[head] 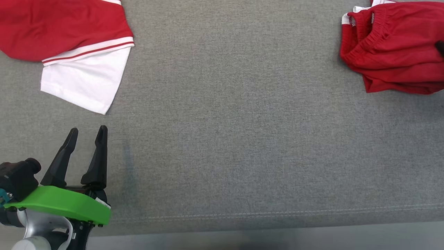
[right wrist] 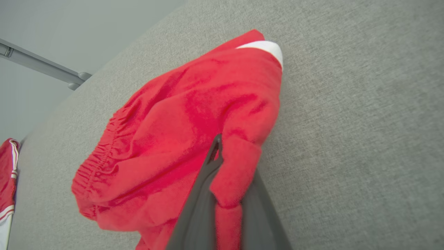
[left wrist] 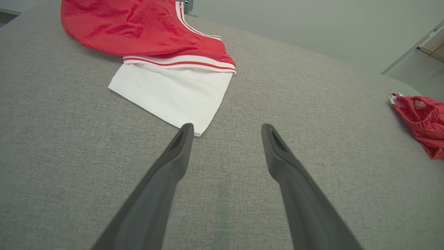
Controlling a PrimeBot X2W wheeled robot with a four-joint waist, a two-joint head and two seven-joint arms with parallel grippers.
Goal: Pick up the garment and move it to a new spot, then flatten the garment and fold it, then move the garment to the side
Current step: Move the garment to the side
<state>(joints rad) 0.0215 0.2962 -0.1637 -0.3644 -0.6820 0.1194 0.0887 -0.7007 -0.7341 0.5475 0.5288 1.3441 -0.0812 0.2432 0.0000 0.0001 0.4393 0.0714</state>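
The garment (head: 392, 48) is a crumpled red pair of shorts with an elastic waistband and white trim. It lies at the far right of the grey cloth table (head: 236, 121). In the right wrist view my right gripper (right wrist: 222, 149) is shut on a fold of this red garment (right wrist: 180, 139), and the cloth bulges between and over the fingers (right wrist: 197, 208). My left gripper (head: 87, 130) stands open and empty at the lower left, above the bare table. From the left wrist the left gripper (left wrist: 227, 128) shows wide open, and the garment (left wrist: 421, 121) is far to the right.
A second piece of clothing, red with a white panel and striped band (head: 79, 69), lies at the far left, its white corner (left wrist: 173, 90) just beyond my left fingertips. The table's front edge (head: 242, 225) runs along the bottom. A grey rail (right wrist: 41, 66) stands beyond the table.
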